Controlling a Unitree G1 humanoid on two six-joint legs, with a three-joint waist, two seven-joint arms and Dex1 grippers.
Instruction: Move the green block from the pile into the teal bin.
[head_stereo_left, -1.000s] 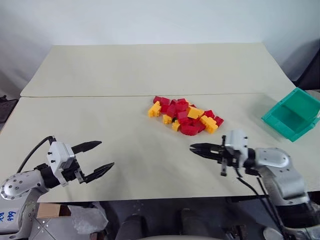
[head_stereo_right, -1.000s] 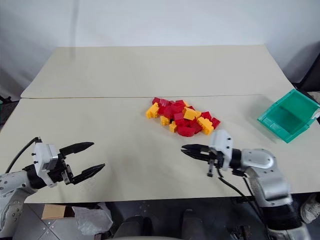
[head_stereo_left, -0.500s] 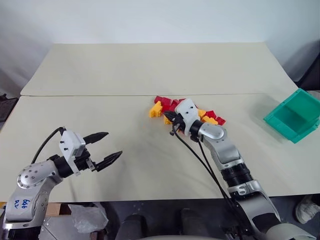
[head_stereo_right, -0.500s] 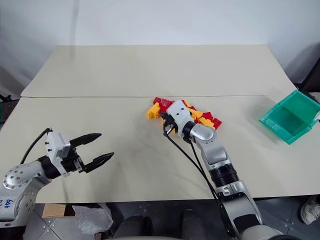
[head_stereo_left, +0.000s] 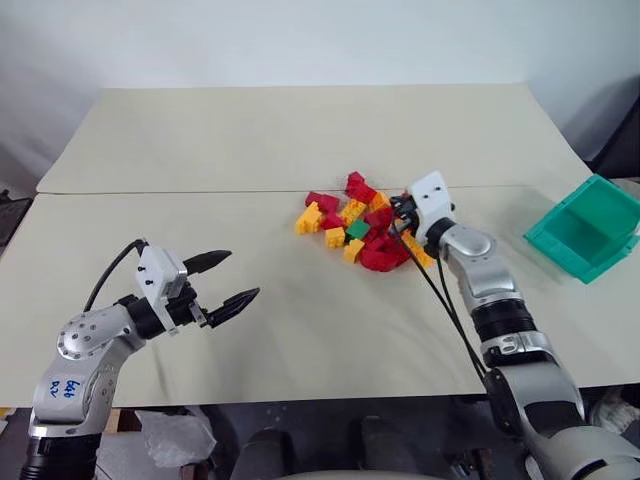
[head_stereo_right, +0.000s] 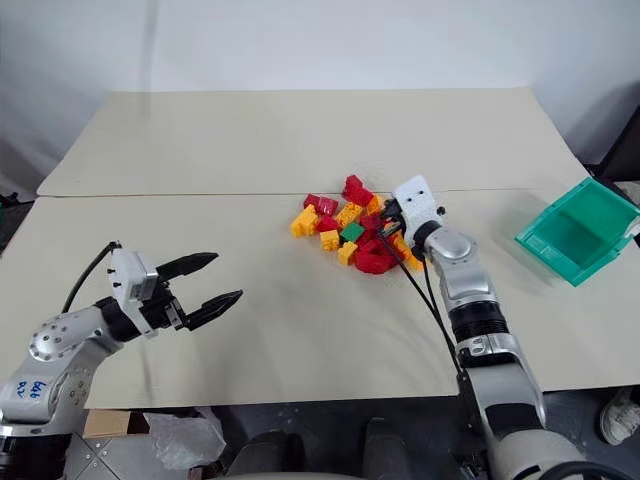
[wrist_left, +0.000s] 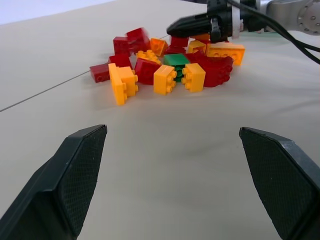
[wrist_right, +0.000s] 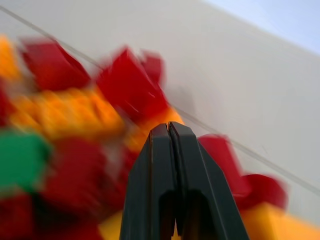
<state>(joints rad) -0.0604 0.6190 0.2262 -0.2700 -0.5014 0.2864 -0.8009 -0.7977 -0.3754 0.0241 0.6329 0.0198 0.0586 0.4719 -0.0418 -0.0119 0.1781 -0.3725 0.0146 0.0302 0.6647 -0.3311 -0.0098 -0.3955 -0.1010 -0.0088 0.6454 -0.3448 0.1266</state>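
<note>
Right hand (head_stereo_left: 402, 212), fingers pressed together and holding nothing, reaches into the right side of the pile (head_stereo_left: 362, 226) at mid-tabletop; the green block (head_stereo_left: 357, 229) lies exposed among the bricks. Left hand (head_stereo_left: 232, 279) hovers wide open and empty near the front left edge of the beige tabletop (head_stereo_left: 250, 150). The teal bin (head_stereo_left: 585, 229) sits at the right edge, before a pale wall (head_stereo_left: 300, 40).

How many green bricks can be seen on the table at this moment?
1. The small green studded plastic brick sits in the middle of the pile of red and yellow-orange bricks. Others could be buried underneath, though none shows.
</note>
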